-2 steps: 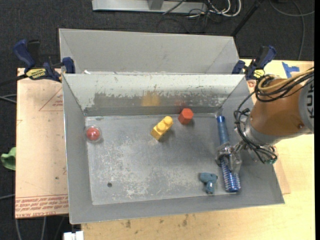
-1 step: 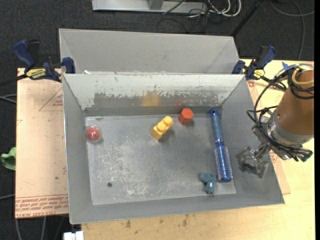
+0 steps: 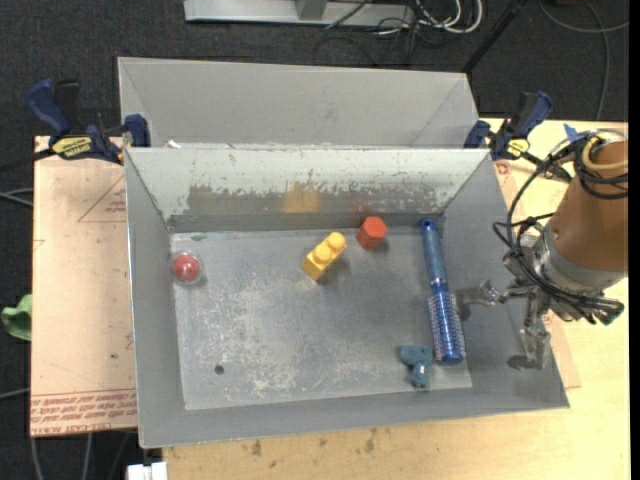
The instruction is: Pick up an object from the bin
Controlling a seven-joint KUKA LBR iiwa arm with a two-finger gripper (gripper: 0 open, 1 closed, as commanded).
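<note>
At the right of the frame, above the sloping right wall of the grey metal bin (image 3: 482,253), hangs the claw (image 3: 508,316); whether it is apart or together I cannot tell. Directly to its left, on the bin floor just beside the foot of that wall, lies the nearest thing, a blue brush with a smooth straight handle and a bristled head (image 3: 440,298). Its long axis runs almost top to bottom of the frame, handle end toward the upper edge and bristles toward the lower, so it lies broadside to the claw. I judge that a grip would need to close across that line, from left and right. Just beside the bristle end, toward the lower left, sits a small teal plastic piece (image 3: 415,363). Farther up and left, well apart, are a short orange-red cylinder (image 3: 373,230) and a yellow block (image 3: 323,255). A red-pink ball (image 3: 185,265) rests far off at the left.
</note>
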